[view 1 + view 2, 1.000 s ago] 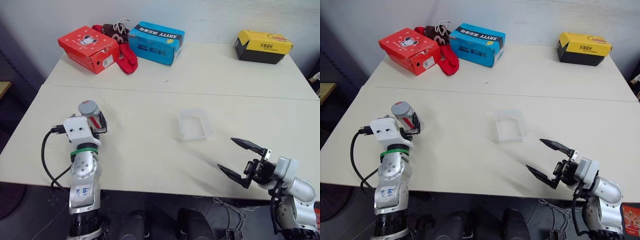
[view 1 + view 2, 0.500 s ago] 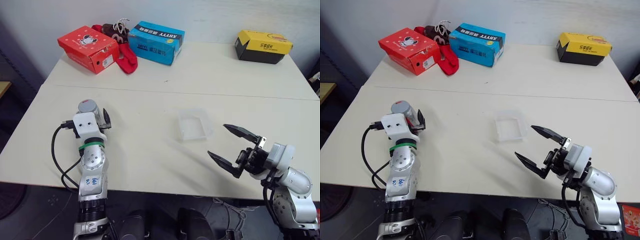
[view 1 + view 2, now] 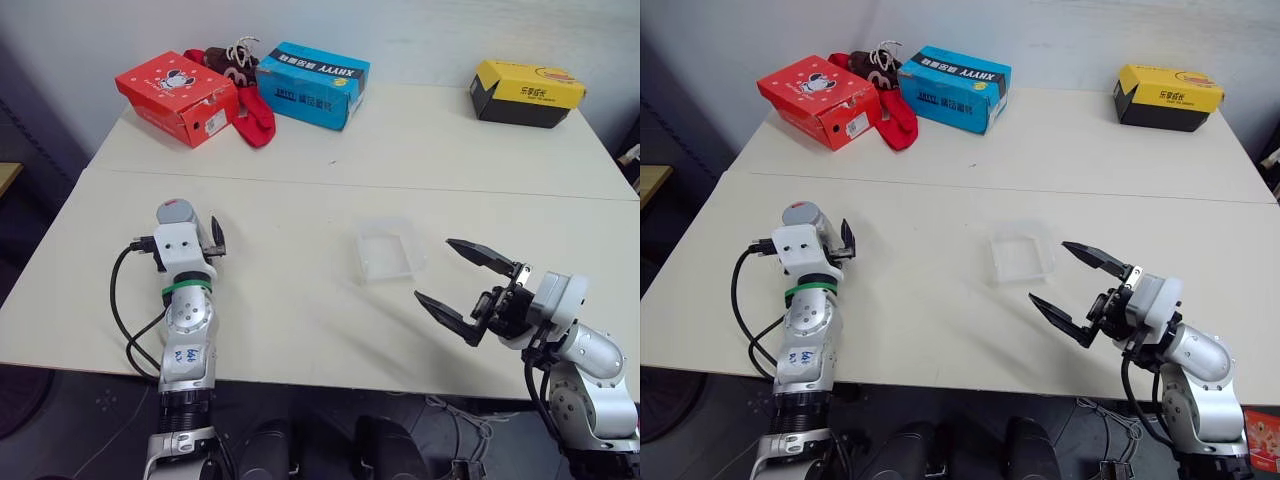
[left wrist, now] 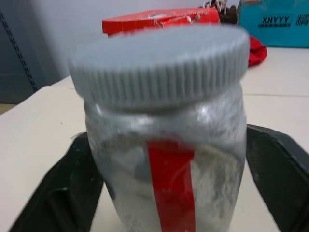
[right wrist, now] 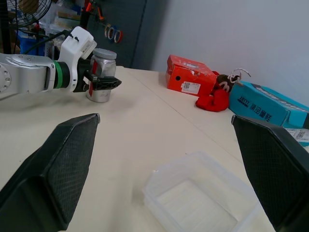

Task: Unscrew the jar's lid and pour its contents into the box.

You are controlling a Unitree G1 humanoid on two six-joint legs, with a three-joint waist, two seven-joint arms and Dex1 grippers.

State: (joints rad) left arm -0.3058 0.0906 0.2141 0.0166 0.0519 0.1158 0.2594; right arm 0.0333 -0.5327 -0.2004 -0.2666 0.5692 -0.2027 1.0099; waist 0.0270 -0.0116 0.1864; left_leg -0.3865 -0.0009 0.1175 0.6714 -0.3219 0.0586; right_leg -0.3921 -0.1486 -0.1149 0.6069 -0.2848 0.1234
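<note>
- Jar [image 4: 166, 140] upright on worktop [image 3: 300, 310] near its left edge, lid [image 4: 159, 60] on.
- Left gripper [image 3: 195, 238] straddles jar, fingers [image 4: 277, 166] on both sides; grip or gap, cannot tell.
- Right gripper [image 3: 465, 280] spread wide, empty, over front edge.
- Box [image 3: 388, 250] mid-worktop, just beyond right gripper.

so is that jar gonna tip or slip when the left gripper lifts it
Probably stiff: the jar looks like hard plastic or glass. Its smooth round wall could slip or twist between the left gripper's fingers. It stands upright on a flat base with its lid on, so tipping seems unlikely, though on its side it would roll.
</note>
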